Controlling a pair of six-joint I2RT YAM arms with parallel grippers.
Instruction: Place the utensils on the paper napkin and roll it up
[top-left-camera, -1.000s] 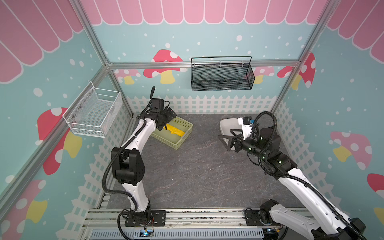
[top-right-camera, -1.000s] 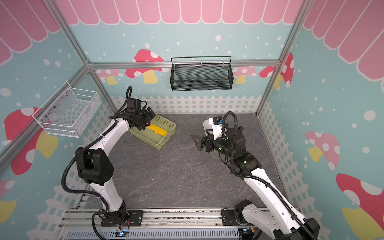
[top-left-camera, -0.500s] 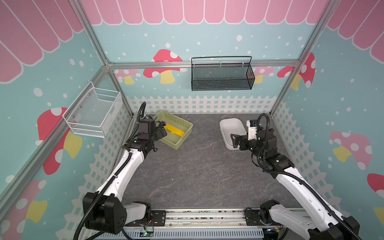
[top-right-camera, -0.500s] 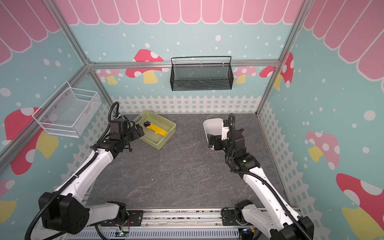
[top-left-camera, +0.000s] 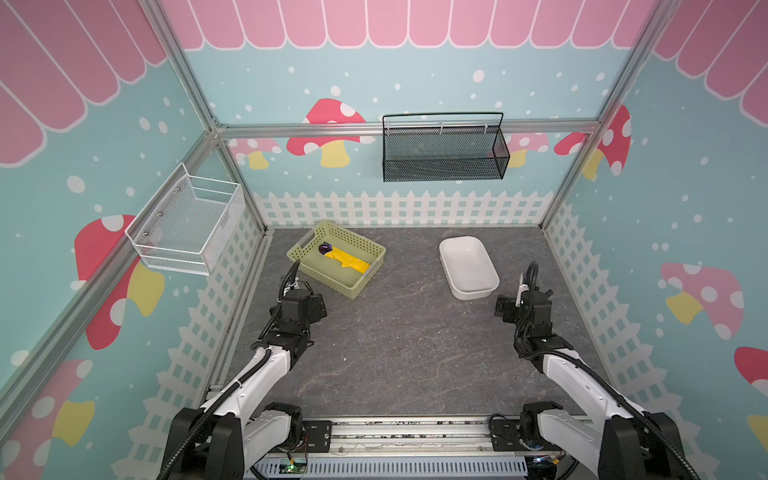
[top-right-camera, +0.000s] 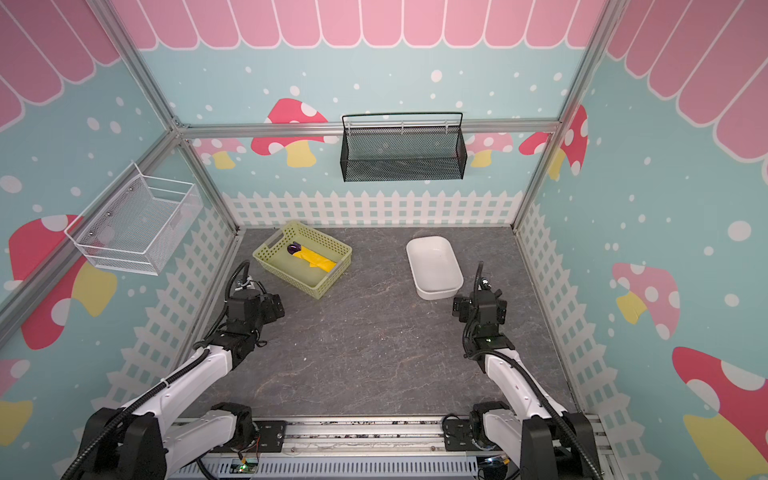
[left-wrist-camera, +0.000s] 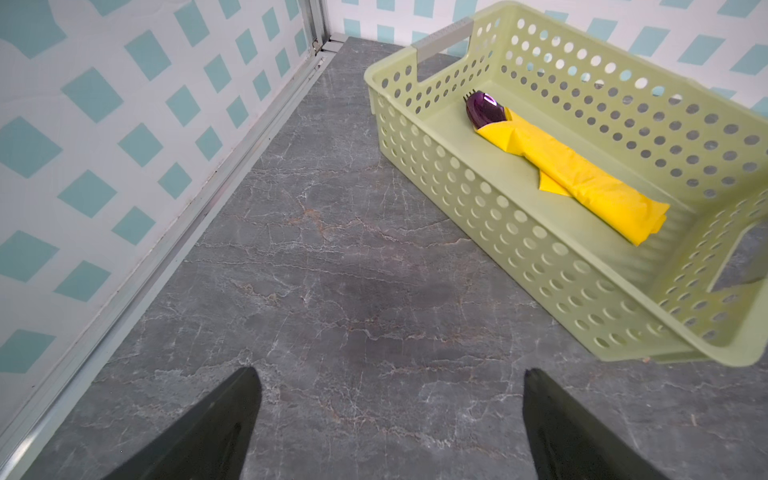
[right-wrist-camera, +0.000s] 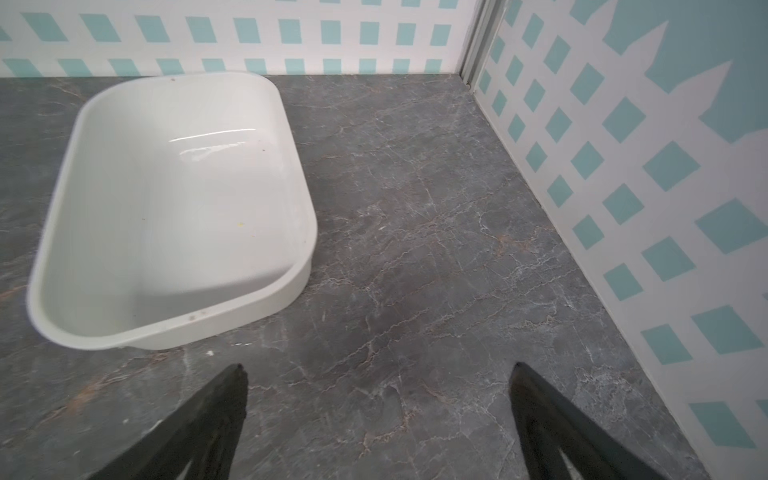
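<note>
1. Yellow paper napkin (left-wrist-camera: 573, 174), already rolled into a snug bundle, lies diagonally on the floor of the pale green perforated basket (left-wrist-camera: 415, 166). In both top views the roll (top-left-camera: 347, 261) sits in that basket at the back left of the table (top-left-camera: 395, 353).
2. One end of the roll shows the dark purple bowl of the spoon (left-wrist-camera: 484, 109), with the black tines of the fork (left-wrist-camera: 469, 89) just behind it. The knife is not visible (presumably wrapped inside).
3. A second ago the left arm was stretched over the basket and the right arm reached in towards the middle beside the white tub (top-left-camera: 473, 293). Both have since drawn back to the near part of the table, one on each side.
4. The left hand (left-wrist-camera: 389, 371) has its fingers spread wide with nothing between them. It is over bare table, near the basket's closest corner but clear of it.
5. The right hand (right-wrist-camera: 376, 365) is likewise spread and empty, just short of the tub (right-wrist-camera: 166, 328), which holds nothing.
6. Judging from this, the wrapping is done and the bundle has been set down, so the retreat looks like a return to rest.
7. A small loose flap shows along the roll's side and might loosen; otherwise nothing seems left to do.
</note>
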